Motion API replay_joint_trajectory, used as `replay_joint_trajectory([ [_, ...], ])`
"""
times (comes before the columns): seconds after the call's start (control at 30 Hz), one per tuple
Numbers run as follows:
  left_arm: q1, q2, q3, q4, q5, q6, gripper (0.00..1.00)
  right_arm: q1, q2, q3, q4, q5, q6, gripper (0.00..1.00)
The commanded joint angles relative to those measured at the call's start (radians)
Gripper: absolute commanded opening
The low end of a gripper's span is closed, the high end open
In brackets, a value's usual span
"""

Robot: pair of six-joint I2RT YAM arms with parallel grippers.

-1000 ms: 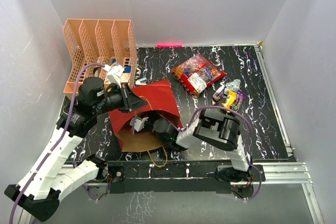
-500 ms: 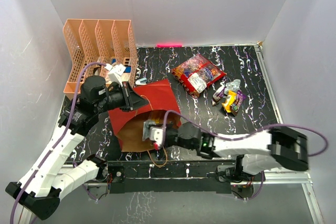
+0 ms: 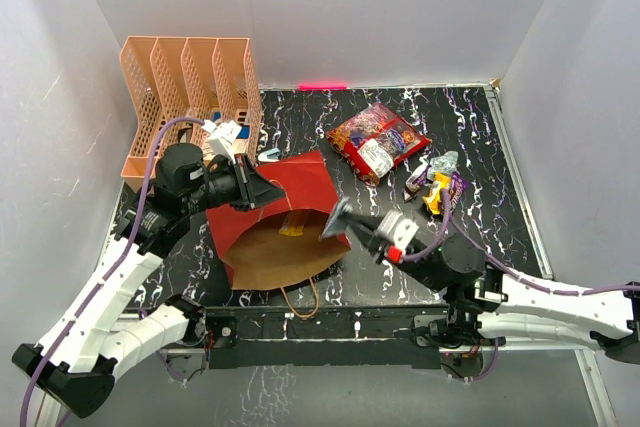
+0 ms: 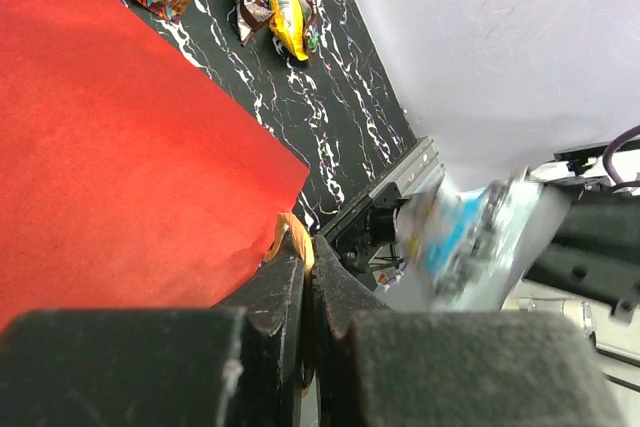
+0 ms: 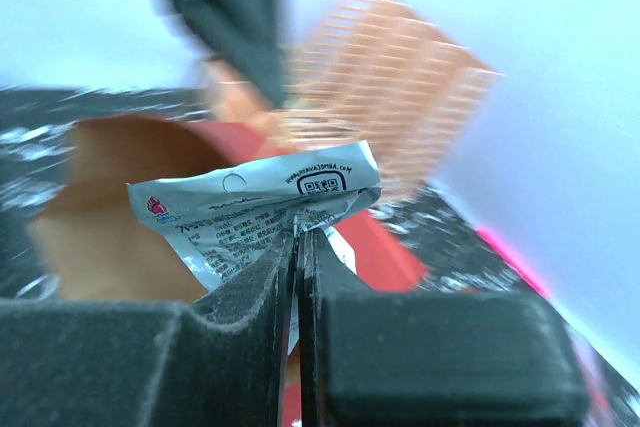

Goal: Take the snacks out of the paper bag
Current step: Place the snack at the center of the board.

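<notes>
While outstretched — right fingers (image 5: pixel 215 342) pinch packet (image 5: pixel 262 205).

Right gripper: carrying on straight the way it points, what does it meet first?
Probably the bag, its open mouth just beyond the packet that the right gripper holds; height above it is unclear.

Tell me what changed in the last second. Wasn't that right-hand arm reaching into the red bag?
Yes. The right pincer has pulled back out of the paper bag and swung right, bringing up a silver packet clamped between its fingers. The left pincer stayed gripping the bag's upper edge, holding it open. The red candy bag and the small packets on the table did not move.
</notes>
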Motion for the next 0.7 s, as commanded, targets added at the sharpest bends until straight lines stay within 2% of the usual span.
replay_joint_trajectory([
  [0.0, 0.003, -0.006, -0.003, 0.03, 0.022, -0.008, 0.0, -0.025, 0.037, 0.021, 0.302, 0.611, -0.077, 0.07],
  [0.03, 0.003, -0.005, -0.004, 0.032, 0.022, -0.011, 0.0, -0.056, 0.068, 0.023, 0.363, 0.695, -0.112, 0.07],
  [0.1, 0.003, -0.003, -0.003, 0.036, 0.024, -0.015, 0.0, -0.18, 0.139, 0.053, 0.364, 0.79, -0.1, 0.07],
  [0.23, 0.003, 0.001, -0.001, 0.041, 0.027, -0.025, 0.0, -0.523, 0.29, 0.166, 0.089, 0.833, 0.267, 0.07],
  [0.33, 0.003, -0.001, 0.008, 0.031, 0.024, -0.027, 0.0, -0.673, 0.438, 0.239, -0.114, 0.772, 0.481, 0.07],
  [0.37, 0.003, -0.003, 0.01, 0.025, 0.022, -0.026, 0.0, -0.712, 0.481, 0.271, -0.202, 0.735, 0.532, 0.07],
  [0.4, 0.003, -0.006, 0.011, 0.017, 0.019, -0.026, 0.0, -0.754, 0.523, 0.31, -0.278, 0.686, 0.651, 0.07],
  [0.5, 0.003, -0.011, 0.016, 0.002, 0.011, -0.023, 0.0, -0.926, 0.617, 0.406, -0.466, 0.419, 0.889, 0.07],
  [0.6, 0.003, -0.01, 0.017, -0.002, 0.01, -0.023, 0.0, -1.056, 0.662, 0.429, -0.5, 0.17, 1.029, 0.07],
  [0.67, 0.003, -0.009, 0.015, 0.001, 0.013, -0.023, 0.0, -1.13, 0.682, 0.43, -0.5, 0.062, 1.102, 0.07],
])
